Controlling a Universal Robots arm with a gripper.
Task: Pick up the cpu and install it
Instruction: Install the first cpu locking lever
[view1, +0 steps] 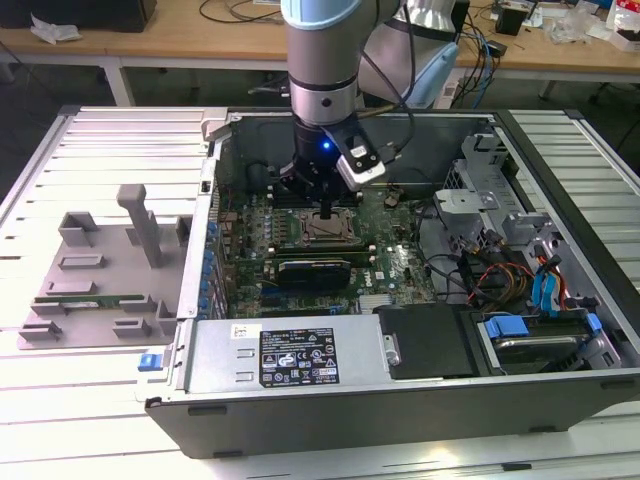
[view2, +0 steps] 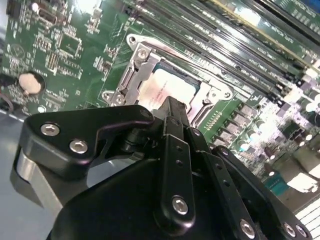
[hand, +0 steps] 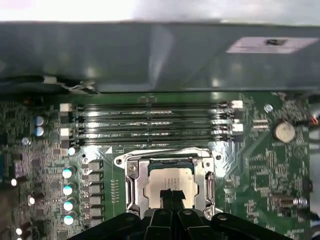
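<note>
- Hovering over an open computer case (view1: 420, 390) in the exterior view, the arm (view1: 322, 60) points its gripper (view1: 328, 210) straight down at the socket frame (view1: 327, 228) on the motherboard (view1: 395, 265); the case lies on a slatted worktop (view1: 110, 150), and a grey fixture (view1: 105, 270) stands at the exterior view's left, close beside the case.
- Second wrist view: the gripper (view2: 172, 106) has its fingers (view2: 175, 120) pressed together, tips right at the near edge of the cpu (view2: 167, 90); whether they touch it cannot be told. The cpu lies flat inside the metal socket frame (view2: 131, 75), silvery top up. Memory slots (view2: 240, 45) run beside the socket, and a coin cell (view2: 31, 82) sits on the board, well apart.
- First wrist view: the closed fingers (hand: 172, 199) overlap the near edge of the cpu (hand: 170, 179), which sits seated in the socket frame (hand: 134, 185). Memory slots (hand: 150, 122) lie between the socket and the case wall (hand: 150, 55).
</note>
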